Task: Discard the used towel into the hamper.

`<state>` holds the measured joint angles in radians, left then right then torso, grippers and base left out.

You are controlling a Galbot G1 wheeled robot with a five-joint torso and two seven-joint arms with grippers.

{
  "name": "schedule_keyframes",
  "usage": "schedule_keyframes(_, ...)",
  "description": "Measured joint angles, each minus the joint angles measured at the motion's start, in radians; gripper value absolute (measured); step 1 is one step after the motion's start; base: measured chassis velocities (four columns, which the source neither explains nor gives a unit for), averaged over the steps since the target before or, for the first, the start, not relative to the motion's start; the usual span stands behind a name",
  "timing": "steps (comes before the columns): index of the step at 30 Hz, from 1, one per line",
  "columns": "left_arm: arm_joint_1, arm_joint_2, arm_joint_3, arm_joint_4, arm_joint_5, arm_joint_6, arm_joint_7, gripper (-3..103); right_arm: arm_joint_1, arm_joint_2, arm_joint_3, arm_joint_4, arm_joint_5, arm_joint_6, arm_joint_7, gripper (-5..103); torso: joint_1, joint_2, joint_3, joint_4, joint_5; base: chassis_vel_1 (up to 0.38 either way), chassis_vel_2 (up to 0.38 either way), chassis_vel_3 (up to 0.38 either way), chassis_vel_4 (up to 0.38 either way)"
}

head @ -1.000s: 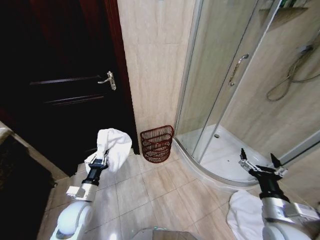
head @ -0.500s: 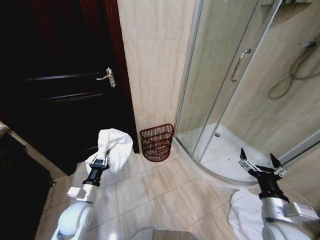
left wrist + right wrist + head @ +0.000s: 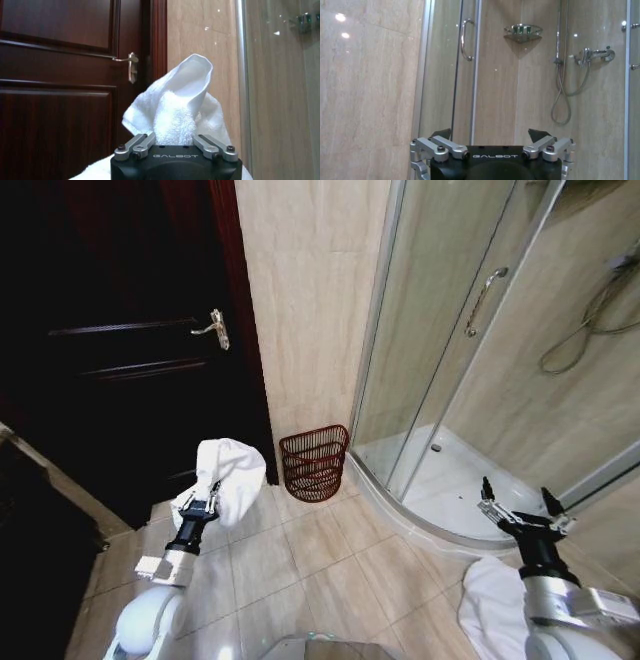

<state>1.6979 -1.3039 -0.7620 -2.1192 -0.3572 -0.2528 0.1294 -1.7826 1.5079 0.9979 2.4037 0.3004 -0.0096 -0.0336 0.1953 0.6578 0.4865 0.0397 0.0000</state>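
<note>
Towel (image 3: 228,472) clamped in raised left claw (image 3: 207,496), hamper (image 3: 314,464) beside

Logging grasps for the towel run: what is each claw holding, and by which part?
The left claw grips the white towel by a bunched fold partway up. The right claw is open, holding nothing.

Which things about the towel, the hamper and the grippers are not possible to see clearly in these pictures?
- Left gripper fingertips: buried in the white towel, head and left wrist views.
- Inside of the hamper: too small and dark in the head view to tell whether it holds anything.
- White cloth on the floor: partly hidden by the right arm and cut by the bottom edge.
- Right gripper: open, holds nothing.
</note>
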Motion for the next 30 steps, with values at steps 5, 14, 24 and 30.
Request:
schedule_keyframes(5, -0.003, 0.001, 0.0, 0.012, -0.002, -0.001, 0.0, 15, 0.003, -0.003, -0.002, -0.005, -0.005, -0.001, 0.0, 100, -0.008, -0.02, -0.011, 0.0, 0.0, 0.0, 0.0, 0.0, 0.0)
schedule_keyframes(14, 0.001, 0.005, -0.001, 0.033, -0.007, -0.018, 0.0, 15, 0.011, 0.007, -0.017, -0.014, -0.022, -0.002, -0.003, 100, -0.023, -0.057, -0.034, 0.0001, 0.0, 0.0, 0.0, 0.0, 0.0)
schedule_keyframes(24, -0.004, 0.005, 0.001, 0.042, -0.006, -0.021, 0.0, 15, 0.01, 0.012, -0.018, -0.021, -0.027, 0.002, -0.007, 100, -0.043, -0.106, -0.063, 0.0, 0.0, 0.0, 0.0, 0.0, 0.0)
schedule_keyframes(30, -0.005, 0.005, 0.001, 0.045, -0.003, -0.02, 0.0, 15, 0.01, 0.011, -0.017, -0.023, -0.026, 0.004, -0.007, 100, -0.052, -0.129, -0.077, 0.0, -0.0001, 0.0, 0.0, 0.0, 0.0)
